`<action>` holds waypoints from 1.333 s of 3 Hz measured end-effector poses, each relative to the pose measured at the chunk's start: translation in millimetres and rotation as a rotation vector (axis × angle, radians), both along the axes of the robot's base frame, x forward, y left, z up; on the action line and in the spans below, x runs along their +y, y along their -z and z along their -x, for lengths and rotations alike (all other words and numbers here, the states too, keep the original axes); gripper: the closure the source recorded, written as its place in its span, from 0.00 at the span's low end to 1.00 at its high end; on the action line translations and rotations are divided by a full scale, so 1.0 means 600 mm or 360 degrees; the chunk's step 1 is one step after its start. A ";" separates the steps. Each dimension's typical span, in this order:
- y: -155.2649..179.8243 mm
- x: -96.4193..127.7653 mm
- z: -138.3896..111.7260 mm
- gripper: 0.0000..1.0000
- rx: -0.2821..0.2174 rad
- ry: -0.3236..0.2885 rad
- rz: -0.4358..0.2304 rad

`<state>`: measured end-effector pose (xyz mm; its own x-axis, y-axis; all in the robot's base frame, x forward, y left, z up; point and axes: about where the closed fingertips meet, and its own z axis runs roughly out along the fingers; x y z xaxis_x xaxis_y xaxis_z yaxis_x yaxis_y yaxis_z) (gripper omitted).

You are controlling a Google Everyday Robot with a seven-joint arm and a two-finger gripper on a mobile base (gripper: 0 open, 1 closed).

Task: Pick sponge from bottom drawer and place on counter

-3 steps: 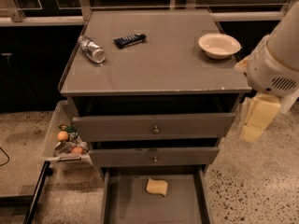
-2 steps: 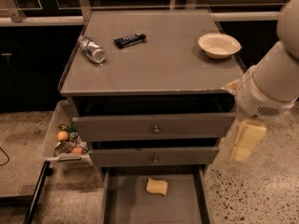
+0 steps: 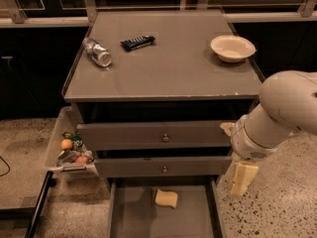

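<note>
The tabletop [image 3: 168, 78] of the counter is the broadest thing here, and it has no sponge on it, so I judge the task to be at its opening stage: the reach, the grasp, the lift and the placing are all left to do. The robot arm [image 3: 282, 108] comes in from the right, well below the tabletop's chipped front edge and just clear of the cabinet's right corner. The two knobbed drawers [image 3: 165, 138] are shut. Their fronts stand like a wall right behind the place where the pick must happen, so the way in looks to be from above and from the front. The bottom drawer [image 3: 133, 212] is pulled out, with a bare grey floor and low side walls that should hamper a descent very little. A side bin [image 3: 69, 150] with fruit hangs off the cabinet's left, well away from the work. On the tabletop a white bowl [image 3: 233, 47] sits near the right rim, a bottle [image 3: 97, 52] lies near the left rim and a dark packet [image 3: 137, 42] lies between them toward the back, which leaves a wide free stretch in the middle and along the front for setting something down. The gripper [image 3: 241, 178] hangs over the speckled floor just outside the bottom drawer's right wall. It carries nothing that I can see, and whether it is parted or closed I cannot tell. The sponge [image 3: 166, 198] lies flat on the drawer floor near its middle, close under the lower knobbed front, apart from both side walls and apart from the gripper.
</note>
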<state>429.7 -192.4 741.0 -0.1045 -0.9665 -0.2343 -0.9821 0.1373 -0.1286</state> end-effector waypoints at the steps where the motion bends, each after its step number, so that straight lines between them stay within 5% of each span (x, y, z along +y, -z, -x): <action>1: -0.009 0.001 0.000 0.00 -0.0018 -0.0013 0.0007; 2: 0.013 0.001 -0.002 0.00 0.0028 0.0001 -0.0026; 3: 0.100 -0.013 -0.006 0.00 0.0078 0.0046 -0.0122; 4: 0.205 -0.018 -0.023 0.00 0.0026 0.0039 -0.0244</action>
